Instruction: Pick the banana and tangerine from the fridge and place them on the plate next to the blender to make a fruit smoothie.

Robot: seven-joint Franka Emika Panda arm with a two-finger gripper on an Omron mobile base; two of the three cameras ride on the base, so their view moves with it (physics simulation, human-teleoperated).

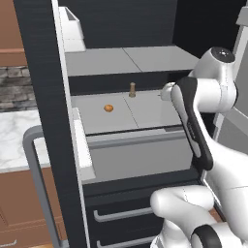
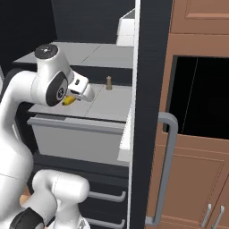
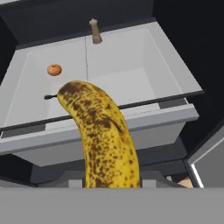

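Left base view has the open fridge (image 1: 48,97), its grey shelf holding the small round tangerine (image 1: 109,108) and a tan bottle-shaped object (image 1: 132,89) behind it; the arm's bulk hides the hand. Right base view catches a yellow sliver of the banana (image 2: 68,101) under the gripper (image 2: 76,96), above that shelf's front. Hand view shows the banana close: curved, smooth, heavily brown-speckled, dark-tipped, clamped between the fingers at its lower end.

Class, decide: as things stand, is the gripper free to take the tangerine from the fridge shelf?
Probably not yet. The gripper seems shut on the banana, so its fingers are occupied, though the tangerine sits in the open on the shelf.
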